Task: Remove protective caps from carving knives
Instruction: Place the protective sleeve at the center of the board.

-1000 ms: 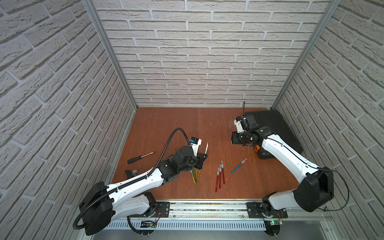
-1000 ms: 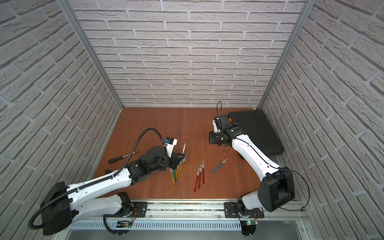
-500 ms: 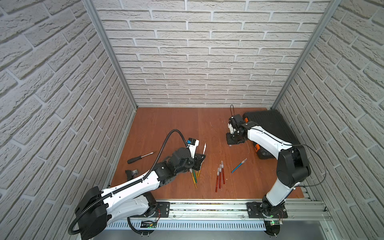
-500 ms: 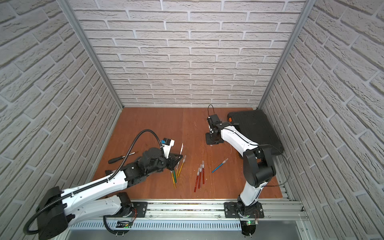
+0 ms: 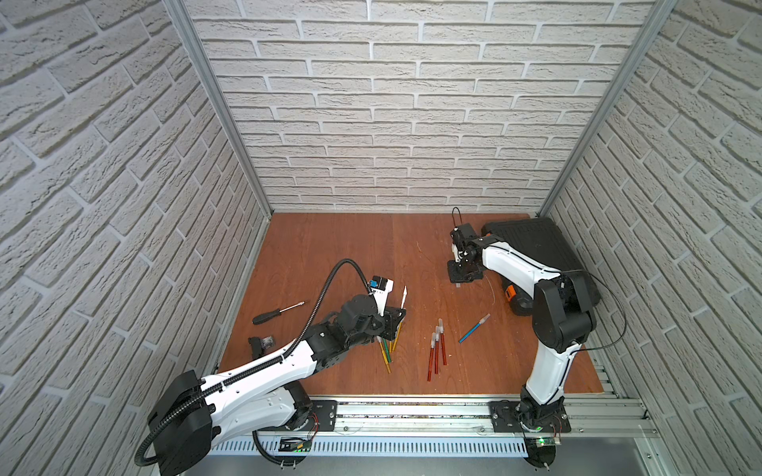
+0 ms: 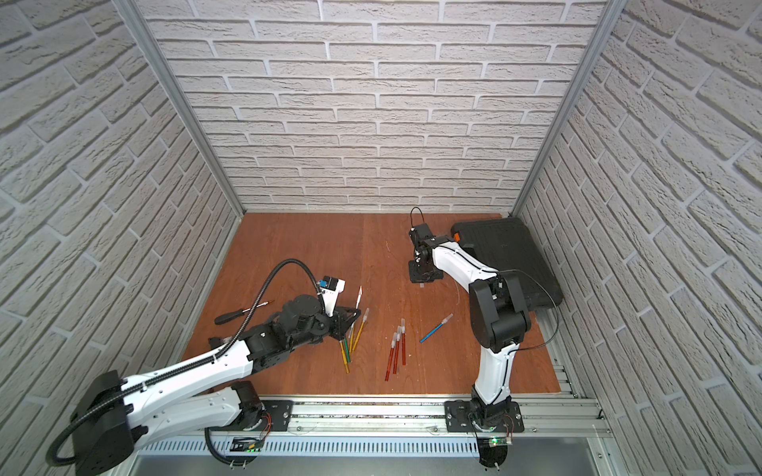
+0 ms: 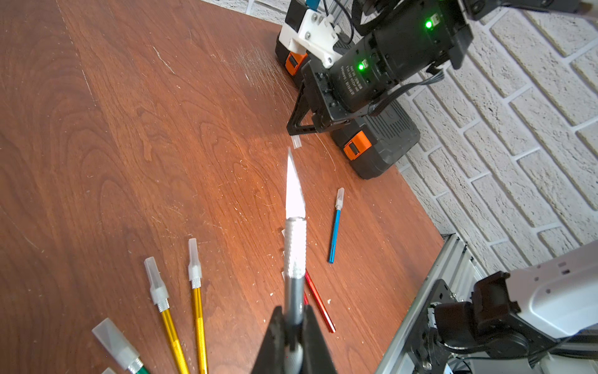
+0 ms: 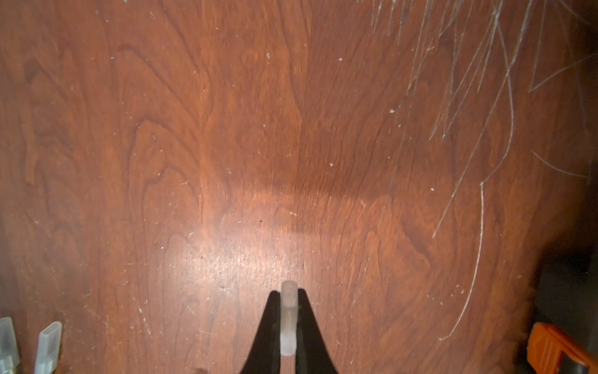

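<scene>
My left gripper (image 7: pixel 293 320) is clamped on the grey handle of a silver carving knife (image 7: pixel 295 246). Its bare white blade points up and away from the bench (image 5: pixel 330 247), clear of everything else. My right gripper (image 8: pixel 288 298) is pinched on one translucent protective cap (image 8: pixel 288 320), held low over the wood just beside the black case (image 5: pixel 532 247) at the far right. I cannot tell whether the cap's end touches the surface. Just below my left gripper, the gold and green knives (image 5: pixel 387 348) lie fanned together, whitish caps on their tips. The three red knives (image 5: pixel 437 350) lie side by side near the middle, capped too. The blue knife (image 5: pixel 474 329) lies alone at a slant between them and my right arm, also capped. A black-handled screwdriver (image 5: pixel 280 312) lies well apart toward the left wall.
</scene>
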`<state>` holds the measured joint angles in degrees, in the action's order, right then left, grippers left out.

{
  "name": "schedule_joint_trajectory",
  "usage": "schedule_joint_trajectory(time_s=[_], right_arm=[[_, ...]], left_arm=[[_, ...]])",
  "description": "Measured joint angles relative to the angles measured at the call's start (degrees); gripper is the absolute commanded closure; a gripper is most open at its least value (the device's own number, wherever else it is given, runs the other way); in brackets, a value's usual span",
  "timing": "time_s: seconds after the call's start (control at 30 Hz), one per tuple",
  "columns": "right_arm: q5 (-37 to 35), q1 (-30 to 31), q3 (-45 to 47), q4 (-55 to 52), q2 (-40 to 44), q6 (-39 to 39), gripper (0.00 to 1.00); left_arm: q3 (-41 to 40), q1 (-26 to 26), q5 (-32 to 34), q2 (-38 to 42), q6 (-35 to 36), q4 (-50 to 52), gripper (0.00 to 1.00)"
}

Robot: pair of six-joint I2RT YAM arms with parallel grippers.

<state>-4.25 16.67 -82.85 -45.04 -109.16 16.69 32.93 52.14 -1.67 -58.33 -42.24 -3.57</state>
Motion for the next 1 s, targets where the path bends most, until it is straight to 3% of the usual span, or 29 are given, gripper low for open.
schedule_joint_trajectory(time_s=[0.8, 1.0], right_arm=[[-0.7, -0.76, -0.42, 0.22, -6.14, 0.02, 0.94], [-0.96, -0.87, -0.42, 0.22, -6.47, 0.02, 0.88]], left_arm=[[0.0, -0.42, 1.57, 0.7, 0.0, 2.12, 1.0], [-0.04, -0.55, 1.66, 0.79, -0.02, 2.19, 1.0]])
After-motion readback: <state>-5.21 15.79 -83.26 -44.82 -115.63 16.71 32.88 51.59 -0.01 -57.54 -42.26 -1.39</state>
